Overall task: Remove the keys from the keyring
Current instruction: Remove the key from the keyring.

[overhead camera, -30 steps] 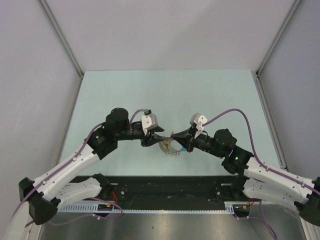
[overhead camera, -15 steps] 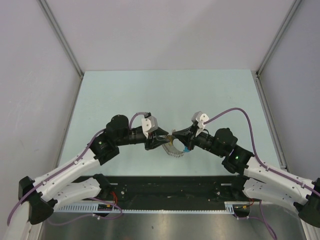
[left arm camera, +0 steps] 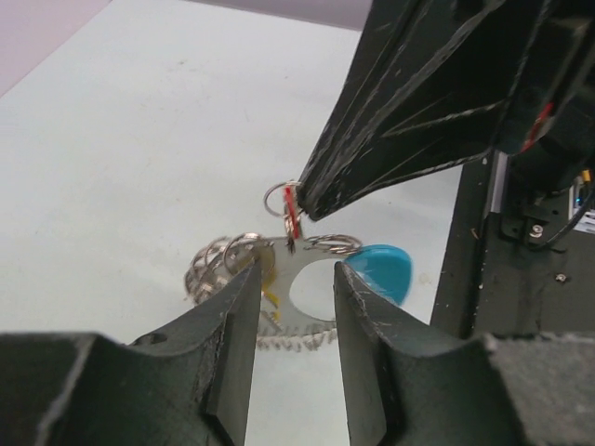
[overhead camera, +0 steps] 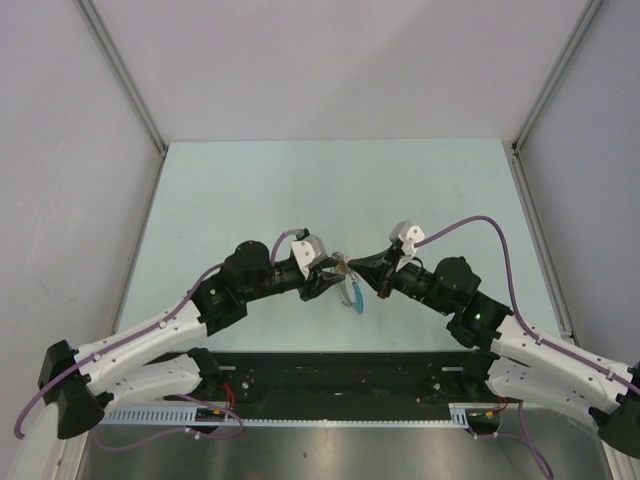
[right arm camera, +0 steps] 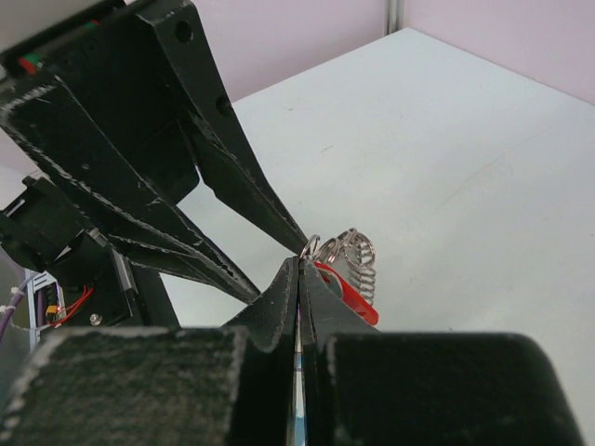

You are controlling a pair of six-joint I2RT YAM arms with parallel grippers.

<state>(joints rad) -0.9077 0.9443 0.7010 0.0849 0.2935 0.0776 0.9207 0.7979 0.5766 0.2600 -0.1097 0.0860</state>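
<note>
Clamping fully shut, the right gripper (right arm camera: 299,271) pinches the red-headed key (left arm camera: 291,212) at its tip. The left gripper (left arm camera: 296,271) stands half open, jaws either side of the keyring (left arm camera: 218,265), holding nothing we can see. We judge the job unfinished: the key looks linked to the silvery loop, high over the surface (left arm camera: 139,139). Since a second ago, the left arm has pushed closer and the loop has bunched.
</note>
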